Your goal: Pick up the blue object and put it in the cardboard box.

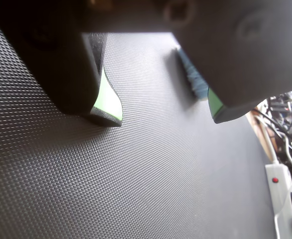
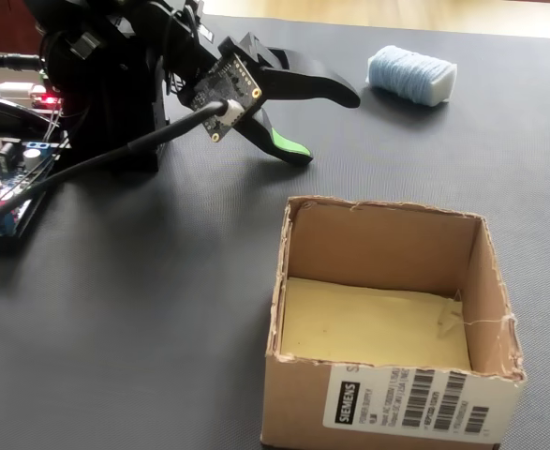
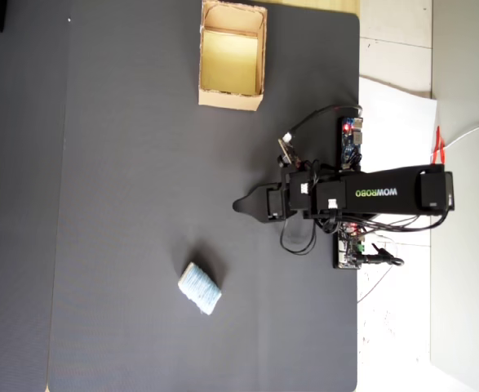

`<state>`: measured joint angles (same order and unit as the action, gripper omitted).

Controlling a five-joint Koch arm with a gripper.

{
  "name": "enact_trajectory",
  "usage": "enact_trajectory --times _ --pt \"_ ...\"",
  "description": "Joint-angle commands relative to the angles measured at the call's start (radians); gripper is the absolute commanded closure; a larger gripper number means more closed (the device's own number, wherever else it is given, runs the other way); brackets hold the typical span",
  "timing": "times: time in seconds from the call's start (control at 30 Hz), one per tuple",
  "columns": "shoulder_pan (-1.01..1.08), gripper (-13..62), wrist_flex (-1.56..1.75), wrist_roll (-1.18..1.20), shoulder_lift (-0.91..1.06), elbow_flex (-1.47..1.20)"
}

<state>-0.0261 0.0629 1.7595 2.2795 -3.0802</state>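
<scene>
In the overhead view, going left to right across the dark mat (image 3: 125, 163), the blue block (image 3: 200, 287) comes first, lying alone on the mat at about seven o'clock from the middle of the picture. Next is the cardboard box (image 3: 232, 100), up near twelve o'clock with its open top showing a yellowish floor, and last the arm's base at about three o'clock by the mat's edge. The gripper (image 3: 243, 205) points toward nine o'clock, roughly between the block and the box and well apart from both, so neither is in reach yet. Its fingers stand apart with nothing between them, which the wrist view confirms: two green-faced tips (image 1: 108, 102) with bare mat in the gap. That open stance suits an approach, I judge, since the block must pass between the fingers before they can close. In the fixed view the box (image 2: 387, 225) stands open in front with its walls upright, so a drop from above should be easy, while the block (image 2: 411, 75) lies beyond the gripper at about one o'clock.
</scene>
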Motion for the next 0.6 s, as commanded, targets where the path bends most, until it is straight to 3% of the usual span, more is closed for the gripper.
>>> enact_trajectory --times 0.0,0.57 --pt "0.000 15.3 -0.114 0.020 0.089 -0.038" --pt "-0.008 15.3 -0.101 0.021 0.089 -0.038"
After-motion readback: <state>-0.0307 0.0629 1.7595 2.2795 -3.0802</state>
